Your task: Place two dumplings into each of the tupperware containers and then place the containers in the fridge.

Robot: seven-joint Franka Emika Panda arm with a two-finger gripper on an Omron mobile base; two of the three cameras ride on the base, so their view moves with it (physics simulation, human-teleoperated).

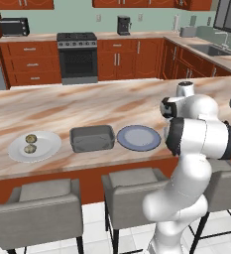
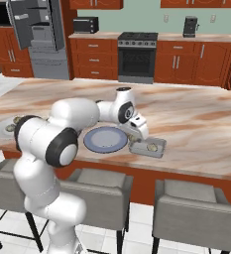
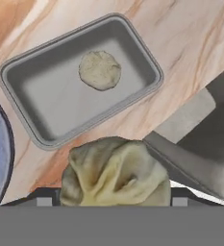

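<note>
My gripper [image 2: 139,135] hangs just above the near-left rim of a grey tupperware container [image 2: 156,149] and is shut on a tan wrinkled dumpling [image 3: 116,174]. In the hand view that container [image 3: 46,105] lies below with one dumpling [image 3: 100,70] inside. A second, empty tupperware container [image 1: 91,139] sits left of the blue plate. Two more dumplings [image 1: 30,143] rest on a white plate [image 1: 46,147] at the counter's left. The fridge [image 2: 37,34] stands at the far left with its door open.
A round blue-grey plate [image 2: 105,139] lies between the two containers. Grey stools [image 1: 132,181] line the counter's near edge; one seat [image 3: 200,144] shows beside the container. The stove [image 1: 77,57] and cabinets stand across the aisle.
</note>
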